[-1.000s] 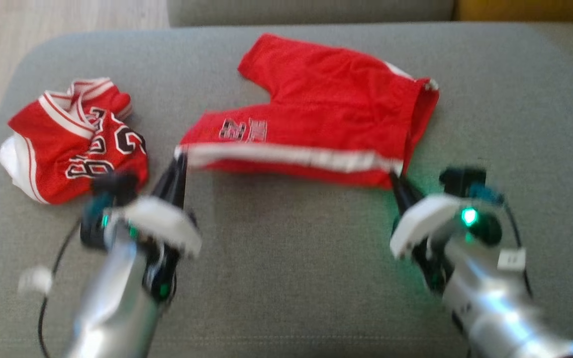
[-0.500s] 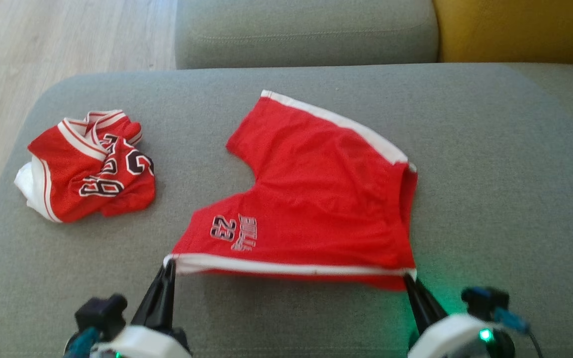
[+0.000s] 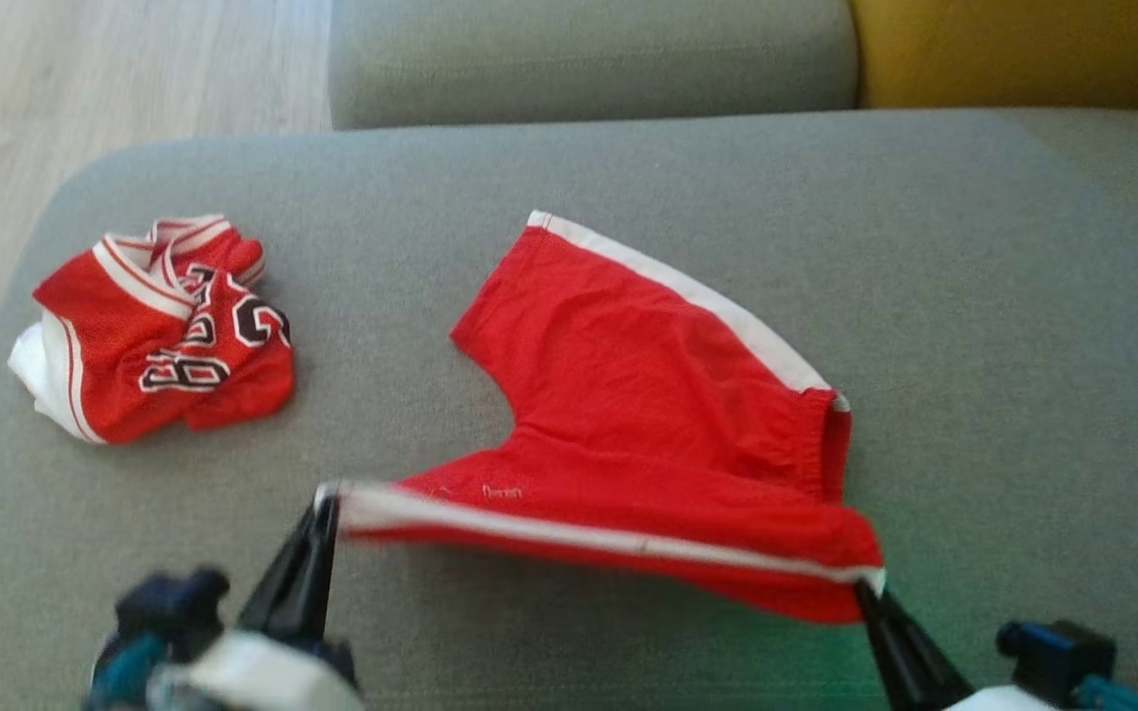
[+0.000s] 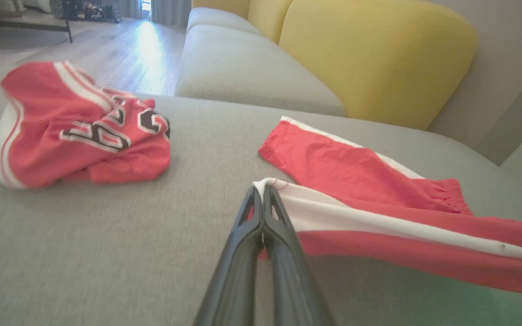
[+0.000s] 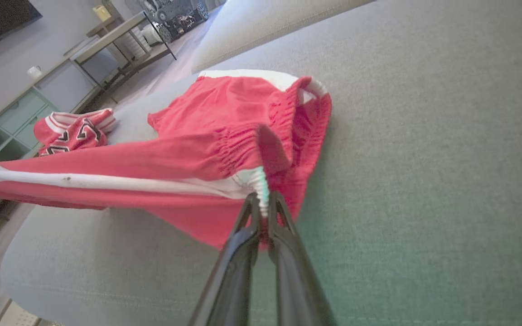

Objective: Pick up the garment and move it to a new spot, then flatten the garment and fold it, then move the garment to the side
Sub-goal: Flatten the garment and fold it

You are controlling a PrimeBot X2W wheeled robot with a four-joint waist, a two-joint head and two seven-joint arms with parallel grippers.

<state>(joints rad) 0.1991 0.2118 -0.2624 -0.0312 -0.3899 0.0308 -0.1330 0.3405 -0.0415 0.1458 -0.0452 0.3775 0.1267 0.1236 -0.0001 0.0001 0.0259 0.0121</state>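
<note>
The garment point(image 3: 658, 415) is a pair of red shorts with white side stripes, spread on the grey sofa cushion point(image 3: 569, 178). Its near edge is lifted off the cushion and stretched taut between my two grippers. My left gripper point(image 3: 327, 499) is shut on the near left leg-hem corner, seen pinched in the left wrist view point(image 4: 263, 188). My right gripper point(image 3: 870, 583) is shut on the near right waistband corner of the garment point(image 5: 224, 136), its closed tip point(image 5: 261, 197) on the white stripe end. The far half of the garment point(image 4: 351, 167) lies flat on the cushion.
A crumpled red and white jersey point(image 3: 149, 326) with black numbers lies at the cushion's left. A second grey cushion point(image 3: 589, 54) and a yellow backrest point(image 3: 1014, 49) sit beyond. Wooden floor point(image 3: 85, 79) lies past the rounded left edge.
The head camera has shifted. Both grippers, still holding the corners, have raised the near edge, so the printed front now folds under and the far half has slid nearer.
</note>
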